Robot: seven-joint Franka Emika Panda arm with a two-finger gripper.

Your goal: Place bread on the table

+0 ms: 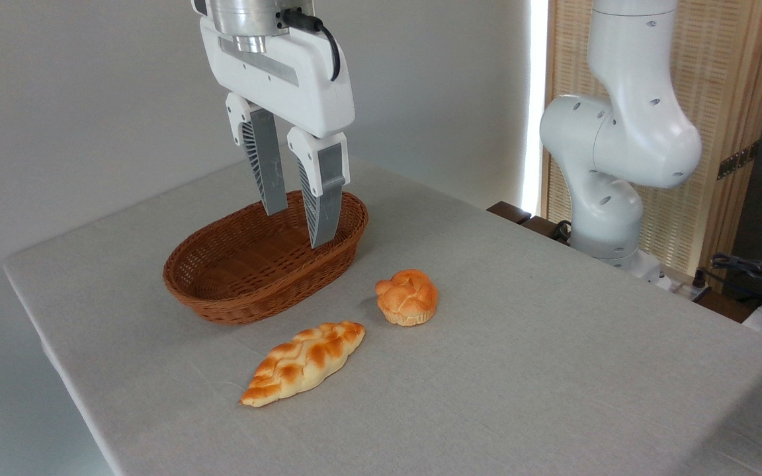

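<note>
The bread [407, 296], a small round golden-orange bun with a knotted top, rests on the table [553, 370], a grey cloth-covered top, just right of the wicker basket. My gripper [297, 227] hangs over the basket's far half, up and to the left of the bun and apart from it. Its two grey fingers [320, 198] point down with a gap between them and hold nothing: it is open.
An oval brown wicker basket [222, 291] stands at the left-centre with nothing inside. A long braided leaf-shaped loaf [304, 361] lies in front of it. The arm's white base [609, 218] rises at the table's far right edge, with cables [751, 271] beyond.
</note>
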